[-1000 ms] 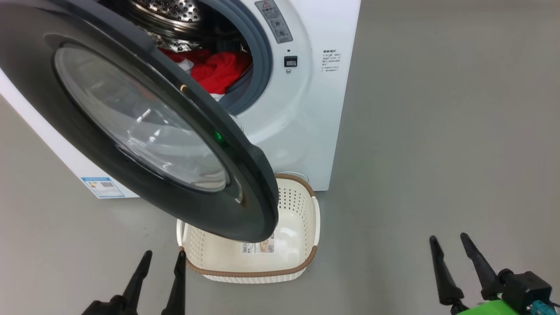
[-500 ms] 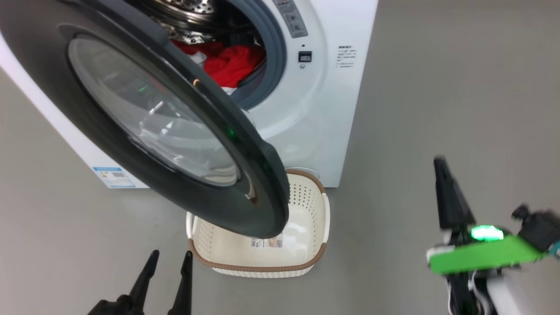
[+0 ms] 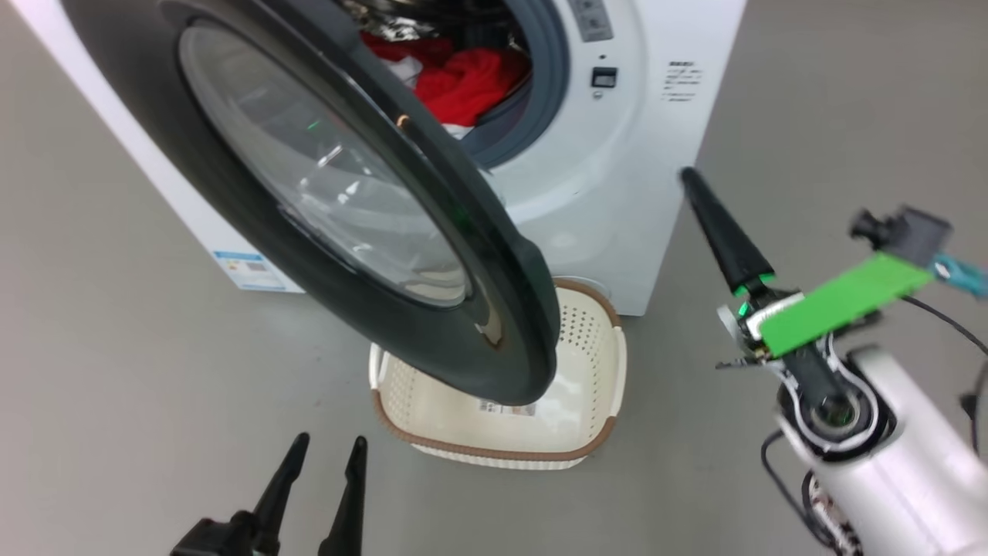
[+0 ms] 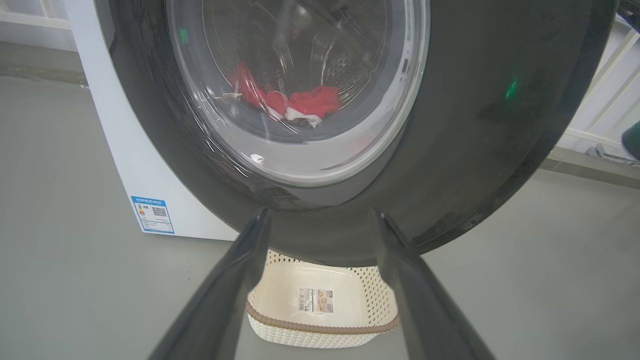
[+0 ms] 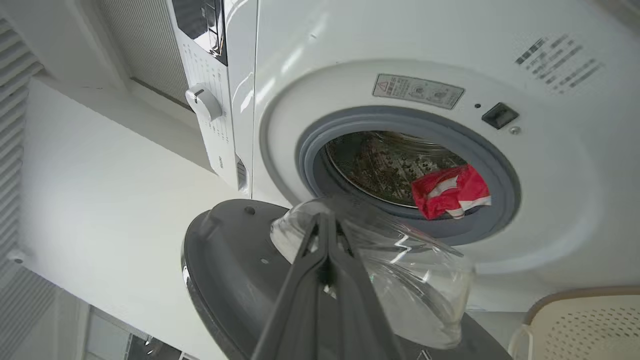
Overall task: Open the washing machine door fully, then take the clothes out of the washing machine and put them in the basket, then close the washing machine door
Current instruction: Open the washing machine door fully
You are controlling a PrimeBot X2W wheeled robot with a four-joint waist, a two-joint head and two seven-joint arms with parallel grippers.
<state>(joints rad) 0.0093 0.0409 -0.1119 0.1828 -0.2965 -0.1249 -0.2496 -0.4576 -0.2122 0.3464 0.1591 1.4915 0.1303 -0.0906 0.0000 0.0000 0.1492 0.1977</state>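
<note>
My right gripper [image 3: 688,177] is pinched together and empty, aimed at door [image 3: 332,193], presumably to push it wider. Left gripper [image 3: 330,440] is spread, idle.

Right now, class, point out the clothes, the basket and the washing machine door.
clothes [image 3: 471,85], head view, on the middle red fold.
basket [image 3: 587,340], head view, on its perforated right inner wall.
washing machine door [image 3: 332,185], head view, on the middle of its glass window.

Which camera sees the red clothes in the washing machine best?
The right wrist view: the clothes lie unblocked in the drum. In the head view the door hides part; the left wrist view sees them through the door's glass.
</note>
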